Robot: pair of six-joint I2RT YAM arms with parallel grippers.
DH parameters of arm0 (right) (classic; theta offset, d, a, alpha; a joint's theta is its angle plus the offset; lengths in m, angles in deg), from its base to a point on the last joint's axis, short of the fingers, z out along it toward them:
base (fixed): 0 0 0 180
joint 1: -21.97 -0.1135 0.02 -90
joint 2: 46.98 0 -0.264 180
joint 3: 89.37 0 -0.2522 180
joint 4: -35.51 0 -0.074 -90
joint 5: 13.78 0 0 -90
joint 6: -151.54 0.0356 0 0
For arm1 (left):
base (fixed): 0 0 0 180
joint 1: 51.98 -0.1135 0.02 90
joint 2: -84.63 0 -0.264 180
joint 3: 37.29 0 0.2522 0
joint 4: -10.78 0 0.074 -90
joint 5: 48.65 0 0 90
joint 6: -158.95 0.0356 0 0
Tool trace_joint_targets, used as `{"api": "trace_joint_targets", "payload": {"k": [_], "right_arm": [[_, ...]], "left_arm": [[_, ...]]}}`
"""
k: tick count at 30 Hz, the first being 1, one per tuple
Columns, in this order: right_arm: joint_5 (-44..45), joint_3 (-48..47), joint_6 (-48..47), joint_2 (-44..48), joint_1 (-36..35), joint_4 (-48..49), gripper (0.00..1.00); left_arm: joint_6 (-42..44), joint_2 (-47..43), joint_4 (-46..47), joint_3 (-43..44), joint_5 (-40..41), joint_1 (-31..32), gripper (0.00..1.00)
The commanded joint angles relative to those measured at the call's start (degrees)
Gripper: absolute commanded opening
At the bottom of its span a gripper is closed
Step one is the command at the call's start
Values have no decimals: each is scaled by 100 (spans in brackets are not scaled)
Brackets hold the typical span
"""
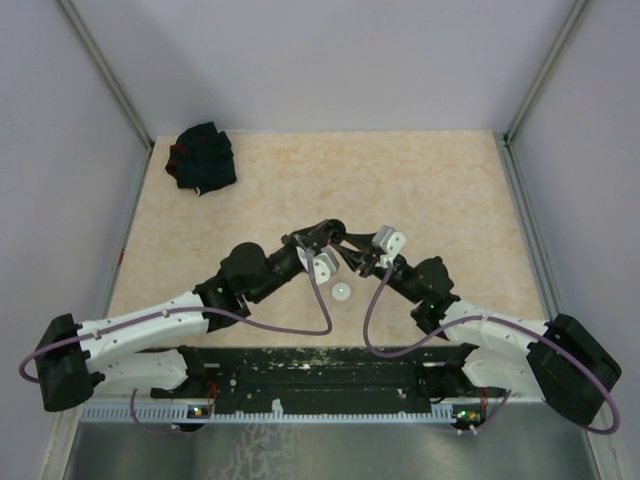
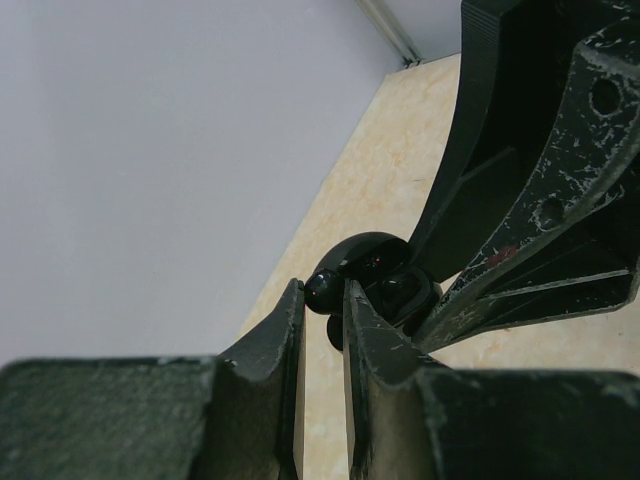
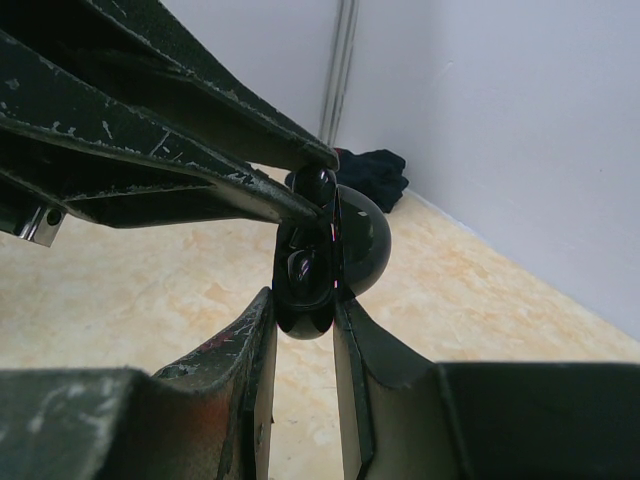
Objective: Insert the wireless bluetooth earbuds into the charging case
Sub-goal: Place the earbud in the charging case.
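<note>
My right gripper (image 3: 303, 305) is shut on the base of the open black charging case (image 3: 305, 300) and holds it above the table, with its domed lid (image 3: 365, 240) swung open. A dark rounded piece (image 3: 305, 265) sits in one well of the case. My left gripper (image 2: 322, 295) is shut on a small black earbud (image 2: 324, 290) and holds it against the open case (image 2: 395, 285). The earbud also shows in the right wrist view (image 3: 318, 185) at the top of the case. In the top view the left gripper (image 1: 322, 238) and the right gripper (image 1: 352, 252) meet at mid-table.
A small white round disc (image 1: 342, 292) lies on the table just in front of the grippers. A black fabric bundle (image 1: 203, 157) lies at the far left corner and also shows in the right wrist view (image 3: 375, 170). Grey walls close in the sides and back.
</note>
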Motion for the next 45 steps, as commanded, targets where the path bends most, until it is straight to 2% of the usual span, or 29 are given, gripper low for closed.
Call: {"api": "trace_joint_targets", "payload": {"k": [1,9,20,38,42,45], "right_arm": [[66,-233,109,177,39,242,0],[124,-248,118,195,39,206,0],[214,-254,118,197,39,127,0],[191,-270,118,198,38,84,0],[216,-263,116,196,34,57,0],[236,-251,118,187,39,57,0]], "left_arm": [[0,-62,-43,-20,-10,75,4],[-7,-78,-176,-2,4,125,5],[-296,-137,-560,72,-98,181,22],[-509,-71,-813,244,-182,189,35],[-680,-198,-864,287,2,189,44],[-992,-310,-748,250,500,189,52]]}}
